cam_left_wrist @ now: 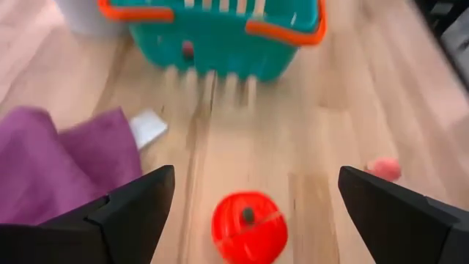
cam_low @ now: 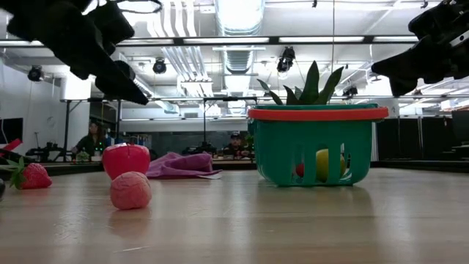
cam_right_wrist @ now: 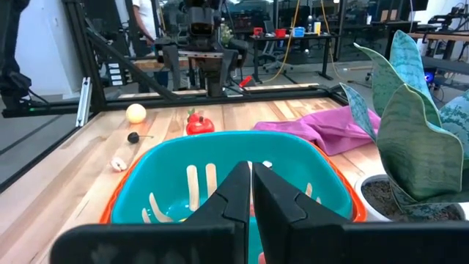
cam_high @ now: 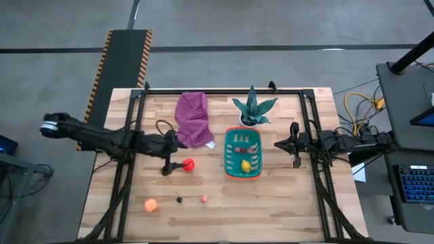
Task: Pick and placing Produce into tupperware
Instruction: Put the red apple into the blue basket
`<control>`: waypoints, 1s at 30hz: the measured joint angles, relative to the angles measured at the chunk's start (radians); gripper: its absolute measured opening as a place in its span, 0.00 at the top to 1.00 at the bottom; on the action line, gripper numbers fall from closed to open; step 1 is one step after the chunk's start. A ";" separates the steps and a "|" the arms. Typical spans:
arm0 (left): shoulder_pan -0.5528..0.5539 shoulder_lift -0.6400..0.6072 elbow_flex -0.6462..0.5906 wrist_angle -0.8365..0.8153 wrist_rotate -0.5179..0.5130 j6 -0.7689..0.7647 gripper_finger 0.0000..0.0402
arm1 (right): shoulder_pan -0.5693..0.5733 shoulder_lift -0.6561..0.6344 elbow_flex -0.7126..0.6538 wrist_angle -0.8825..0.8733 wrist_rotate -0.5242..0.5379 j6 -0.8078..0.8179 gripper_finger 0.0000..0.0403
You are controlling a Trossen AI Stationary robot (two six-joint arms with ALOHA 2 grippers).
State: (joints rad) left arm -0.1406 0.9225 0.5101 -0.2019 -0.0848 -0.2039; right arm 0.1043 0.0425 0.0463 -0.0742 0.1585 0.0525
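Note:
The red fruit (cam_left_wrist: 249,227) sits on the table, left of the teal basket (cam_high: 243,154). My left gripper (cam_left_wrist: 256,177) is open and hangs over the fruit (cam_high: 188,164), one finger on each side, touching nothing; the low view shows it (cam_low: 135,92) well above the fruit (cam_low: 126,160). The basket (cam_low: 316,143) holds a yellow lemon (cam_high: 245,165) and small red pieces. An orange ball (cam_high: 150,205), a dark piece (cam_high: 179,199) and a pink piece (cam_high: 204,198) lie near the table's near edge. My right gripper (cam_right_wrist: 251,172) is shut and hovers at the basket's right side (cam_high: 278,144).
A purple cloth (cam_high: 193,120) lies at the far side, left of a green spiky plant in a white pot (cam_high: 254,110). A small pale tag (cam_left_wrist: 149,128) lies between cloth and basket. A strawberry (cam_low: 29,176) rests at the low view's left. People show in the room behind.

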 joint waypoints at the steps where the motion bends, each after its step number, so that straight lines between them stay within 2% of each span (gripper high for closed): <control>1: -0.001 0.021 0.031 -0.046 0.000 -0.001 0.08 | 0.000 0.000 0.000 0.000 0.000 0.000 0.98; 9: -0.013 0.177 0.200 -0.253 0.003 -0.059 0.08 | 0.000 0.000 0.000 0.000 0.000 -0.001 0.98; 18: -0.018 0.361 0.319 -0.463 0.012 -0.372 0.08 | 0.000 0.000 0.000 0.000 0.000 -0.024 0.98; 21: -0.018 0.414 0.347 -0.498 0.013 -0.418 0.08 | 0.000 0.000 0.000 0.000 0.000 -0.035 0.98; 30: -0.018 0.518 0.417 -0.497 0.027 -0.418 0.08 | 0.000 0.000 0.000 0.000 0.000 -0.038 0.98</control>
State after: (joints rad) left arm -0.1581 1.4404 0.9270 -0.6988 -0.0578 -0.6217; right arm 0.1043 0.0426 0.0463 -0.0746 0.1589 0.0142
